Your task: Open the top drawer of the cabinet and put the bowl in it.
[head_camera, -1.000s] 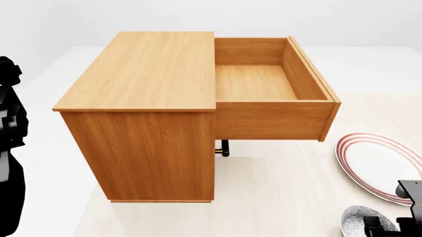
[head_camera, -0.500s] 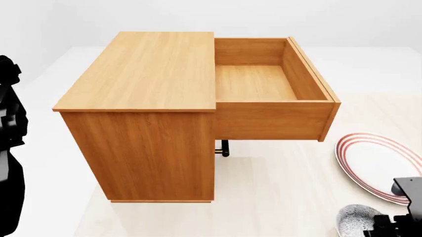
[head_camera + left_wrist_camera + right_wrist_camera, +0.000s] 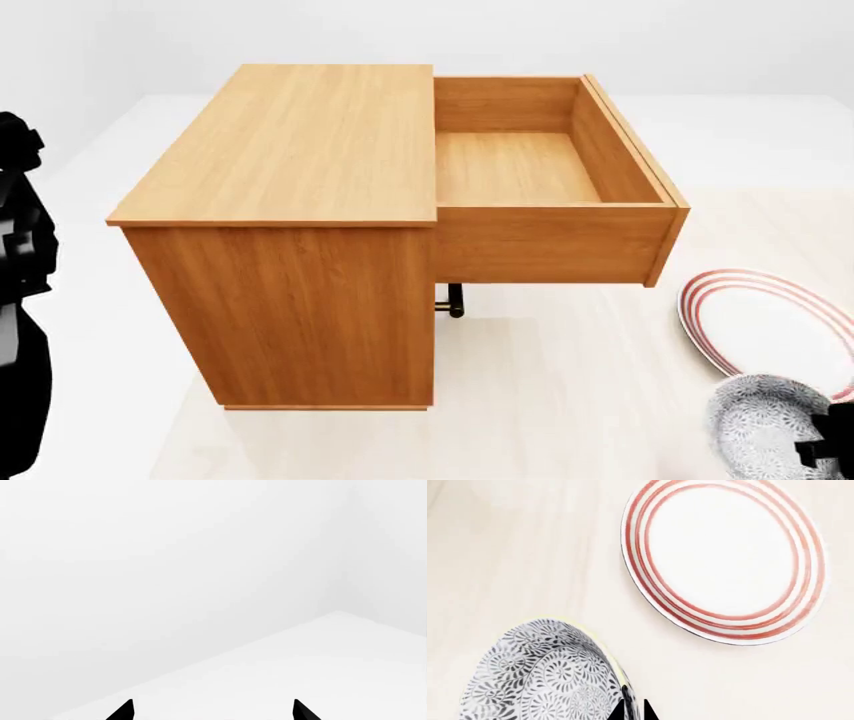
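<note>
One round speckled bowl [image 3: 767, 425], boxy wooden cabinet [image 3: 300, 250]

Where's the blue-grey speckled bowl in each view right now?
Head view: small white bowl with blue-grey speckled pattern at lower right corner, near the wide red-ringed white plate.
Right wrist view: the bowl fills the lower left, its rim between the right pincer tips.
Left wrist view: not in it; only white surroundings.
Shared landmark: the plate, in the head and right wrist views.
</note>
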You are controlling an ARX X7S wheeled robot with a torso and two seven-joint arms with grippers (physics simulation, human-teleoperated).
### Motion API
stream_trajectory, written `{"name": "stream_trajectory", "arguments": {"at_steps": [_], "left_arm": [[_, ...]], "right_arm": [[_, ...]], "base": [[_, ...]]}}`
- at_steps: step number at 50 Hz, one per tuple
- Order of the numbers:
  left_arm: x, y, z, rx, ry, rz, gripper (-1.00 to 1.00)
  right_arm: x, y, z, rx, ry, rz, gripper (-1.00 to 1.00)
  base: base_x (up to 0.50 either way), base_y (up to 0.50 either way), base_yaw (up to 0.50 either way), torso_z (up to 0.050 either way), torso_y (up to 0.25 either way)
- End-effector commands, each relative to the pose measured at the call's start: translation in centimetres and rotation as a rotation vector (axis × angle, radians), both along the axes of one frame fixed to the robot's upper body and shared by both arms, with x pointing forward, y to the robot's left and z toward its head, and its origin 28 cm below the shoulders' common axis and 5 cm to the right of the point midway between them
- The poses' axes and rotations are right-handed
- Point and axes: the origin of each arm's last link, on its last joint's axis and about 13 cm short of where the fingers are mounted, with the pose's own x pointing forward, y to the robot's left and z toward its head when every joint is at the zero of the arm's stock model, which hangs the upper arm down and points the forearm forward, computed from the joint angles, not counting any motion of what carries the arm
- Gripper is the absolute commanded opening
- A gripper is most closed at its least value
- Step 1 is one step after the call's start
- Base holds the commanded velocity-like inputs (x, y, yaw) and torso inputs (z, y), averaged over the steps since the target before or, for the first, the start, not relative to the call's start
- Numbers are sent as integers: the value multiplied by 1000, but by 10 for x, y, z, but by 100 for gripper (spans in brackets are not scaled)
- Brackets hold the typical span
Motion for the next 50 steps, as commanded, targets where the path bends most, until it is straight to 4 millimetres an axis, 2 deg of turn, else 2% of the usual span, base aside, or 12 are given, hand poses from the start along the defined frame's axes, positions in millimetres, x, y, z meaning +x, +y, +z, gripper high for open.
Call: {"name": "stream_trajectory", "arguments": {"at_steps": [1,5,9,18,26,33,37,41,50], "left_arm": [[0,0,0,-7,-1,3,100],[0,0,-1,-11,-2,3,100],[0,1,-1,-12,-2,3,100],[-1,1,-2,-13,-2,1,100],[-1,1,-3,-5,2,-9,100],[-1,1,-6,0,11,-7,100],[-1,0,-7,0,14,-7,100],[-1,0,-9,-1,17,-7,100],[-1,0,-9,0,16,-9,100]], "right_arm": [[-11,-1,56,-58,-153,-40,-100],[-9,-2,89,-100,-259,-116,-100],[3,0,119,-151,-360,-201,-100],[59,15,183,-317,-553,-368,-100],[109,43,239,-380,-699,-389,-100],[143,78,282,-453,-810,-309,-100],[156,100,299,-498,-845,-226,-100],[168,124,306,-530,-854,-137,-100],[191,171,286,-563,-809,79,-100]], "base": [[0,0,0,0,0],[0,0,0,0,0],[0,0,0,0,0],[0,0,0,0,0],[0,0,0,0,0],[0,0,0,0,0],[0,0,0,0,0],[0,0,0,0,0],[0,0,0,0,0]]}}
